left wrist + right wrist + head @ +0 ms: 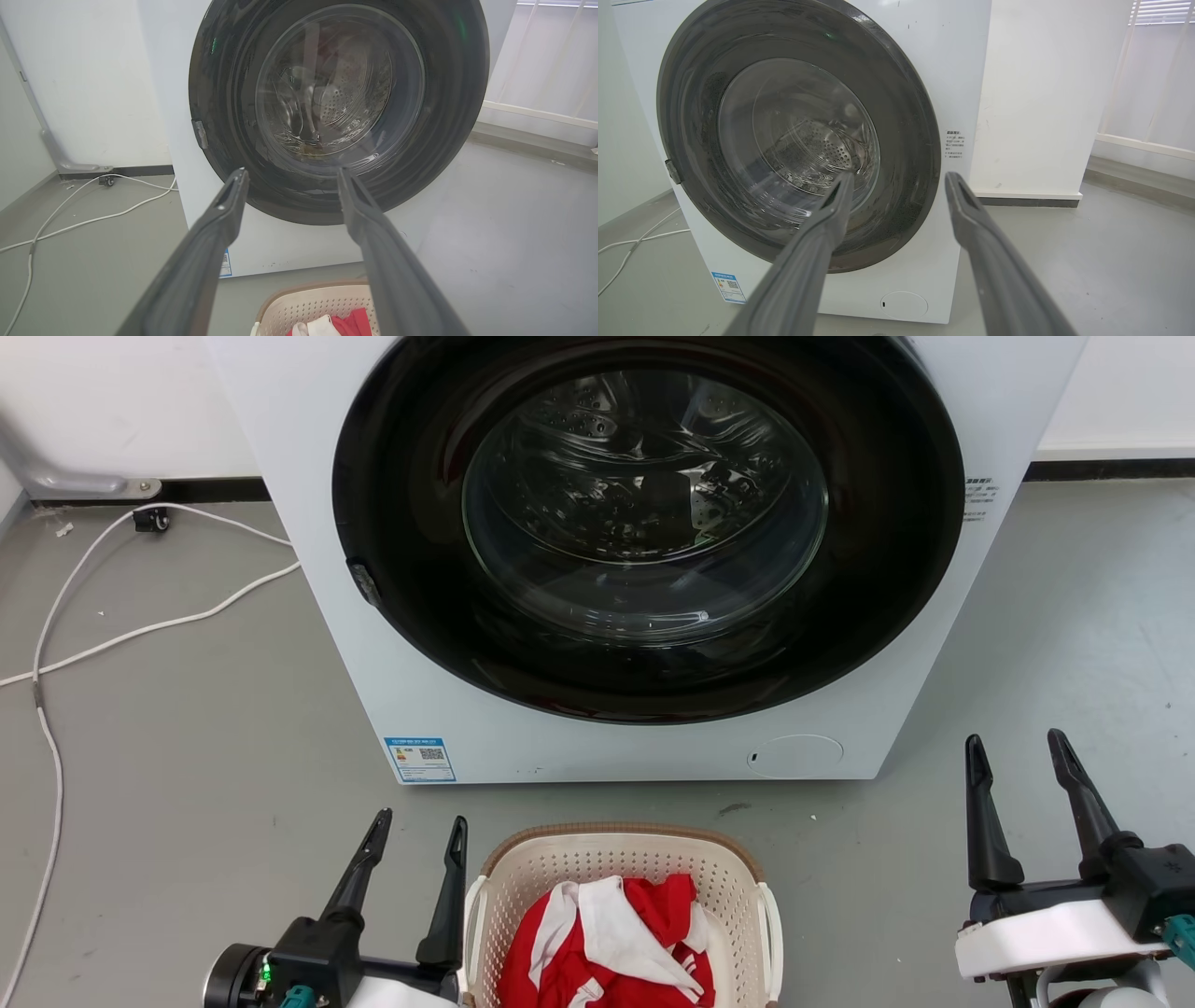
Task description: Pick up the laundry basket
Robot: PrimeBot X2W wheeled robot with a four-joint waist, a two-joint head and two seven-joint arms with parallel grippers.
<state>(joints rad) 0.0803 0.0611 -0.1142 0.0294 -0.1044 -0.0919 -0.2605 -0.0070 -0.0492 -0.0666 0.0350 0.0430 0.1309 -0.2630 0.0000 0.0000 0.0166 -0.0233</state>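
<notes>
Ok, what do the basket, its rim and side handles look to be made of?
The laundry basket looks like matte cream plastic: evenly moulded perforated walls. Its brown rim is ribbed, a woven look, probably plastic too. The white loop handles are smooth, likely plastic.

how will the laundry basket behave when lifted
Probably light: the laundry basket is perforated plastic holding red and white clothing. Walls look stiff; the thin white handles may flex. Lifted by one handle, it would likely tilt.
</notes>
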